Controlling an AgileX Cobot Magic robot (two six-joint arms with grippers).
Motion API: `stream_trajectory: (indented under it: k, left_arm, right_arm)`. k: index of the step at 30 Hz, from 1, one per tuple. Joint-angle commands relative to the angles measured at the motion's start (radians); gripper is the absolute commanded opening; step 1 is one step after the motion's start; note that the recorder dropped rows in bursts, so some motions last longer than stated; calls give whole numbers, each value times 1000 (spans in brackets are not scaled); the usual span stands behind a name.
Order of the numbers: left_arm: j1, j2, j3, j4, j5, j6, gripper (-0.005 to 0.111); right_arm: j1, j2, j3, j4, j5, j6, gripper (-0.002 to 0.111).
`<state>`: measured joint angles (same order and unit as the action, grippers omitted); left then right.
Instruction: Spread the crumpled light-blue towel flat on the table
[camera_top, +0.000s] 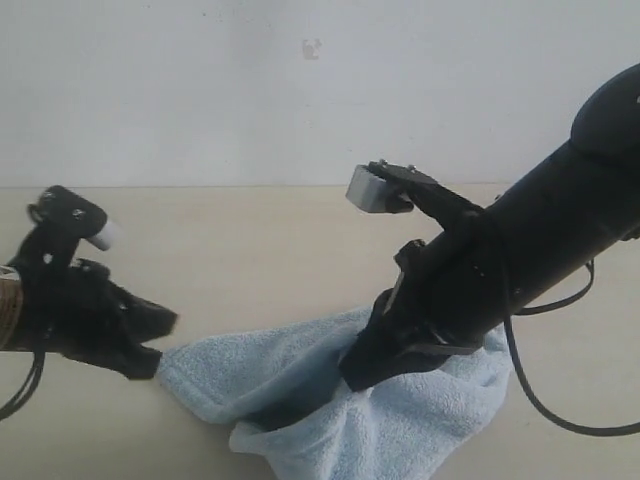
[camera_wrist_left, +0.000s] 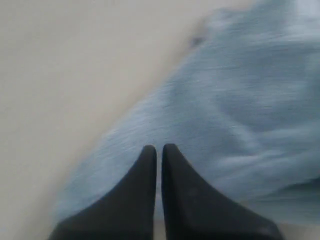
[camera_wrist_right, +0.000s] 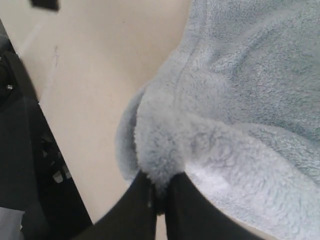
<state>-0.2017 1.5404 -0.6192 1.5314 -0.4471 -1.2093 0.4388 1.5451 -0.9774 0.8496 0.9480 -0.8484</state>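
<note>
Two claws at the towel: right claw pinches a fold, left claw closed at its edge; beige worktop, white wall.

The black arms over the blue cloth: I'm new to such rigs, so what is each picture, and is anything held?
It is a robot with two arms, each ending in a two-fingered gripper. The wide picture comes from a camera off the arms; the other two come from a camera on each wrist. A crumpled light-blue towel lies on the beige table. The right gripper pinches a fold of it. The left gripper is shut at the towel's edge; it holds nothing.
</note>
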Motion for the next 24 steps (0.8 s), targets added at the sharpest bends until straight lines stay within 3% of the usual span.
stream_trajectory:
  k: [1,3,6,8,13,16,24]
  left_arm:
    - [-9,83,-67,110,-511,215,4]
    - [-9,114,-73,110,-530,304,4]
    - [-9,147,-73,176,-393,331,5]
    - [-9,172,-73,213,-319,331,12]
    - [-9,223,-76,201,-309,419,40]
    - [-9,248,-76,106,-246,427,52]
    - [-9,315,-83,5,-209,552,55]
  right_arm:
    - [0,-7,-1,-86,-44,51,0]
    - [0,-7,-1,-189,-92,150,0]
    - [0,-7,-1,-378,-153,342,0]
    - [0,-7,-1,-456,-176,451,0]
    - [0,-7,-1,-466,-183,479,0]
    - [0,-7,-1,-459,-183,479,0]
    - [0,-7,-1,-438,-183,479,0]
